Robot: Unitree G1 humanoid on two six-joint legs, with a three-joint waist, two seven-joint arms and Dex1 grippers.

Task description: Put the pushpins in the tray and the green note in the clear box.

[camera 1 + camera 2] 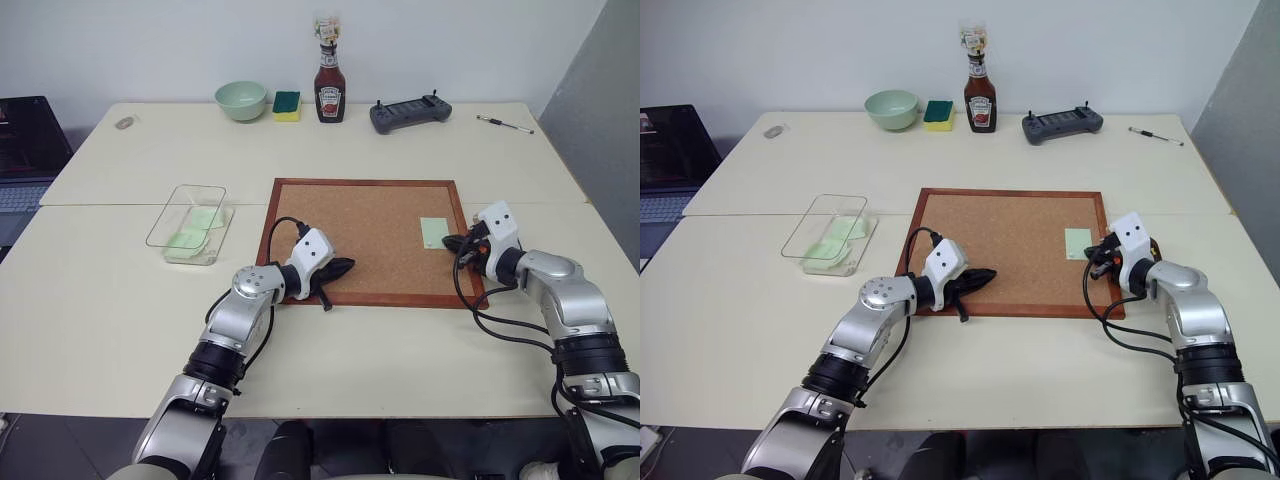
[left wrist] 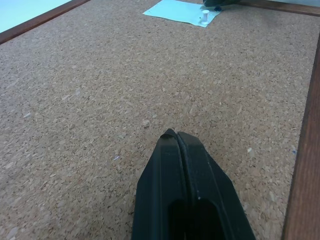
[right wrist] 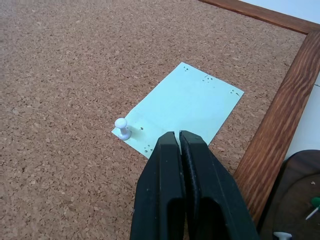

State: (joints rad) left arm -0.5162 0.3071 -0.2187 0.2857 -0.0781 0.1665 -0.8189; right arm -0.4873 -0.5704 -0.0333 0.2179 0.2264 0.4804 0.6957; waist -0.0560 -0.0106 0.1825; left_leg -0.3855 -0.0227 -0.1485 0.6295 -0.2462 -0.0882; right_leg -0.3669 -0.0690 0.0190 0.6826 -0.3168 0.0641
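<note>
The pale green note (image 3: 185, 107) lies on the right side of the corkboard (image 1: 370, 235), held at one corner by a pale-headed pushpin (image 3: 121, 128). My right gripper (image 3: 178, 135) is shut, its tips right over the note's near edge, and nothing shows between its fingers. Beside the board's frame sits the dark brown tray (image 3: 295, 185), holding a green pin (image 3: 313, 202) and a white one (image 3: 283, 235). My left gripper (image 1: 347, 265) rests shut and empty on the board's near left part. The clear box (image 1: 190, 222) stands left of the board with green paper inside.
Along the table's far edge stand a pale green bowl (image 1: 241, 99), a green-and-yellow sponge (image 1: 286, 105), a ketchup bottle (image 1: 330, 88), a grey controller (image 1: 410, 113) and a pen (image 1: 504, 123). A laptop (image 1: 25, 145) sits off to the far left.
</note>
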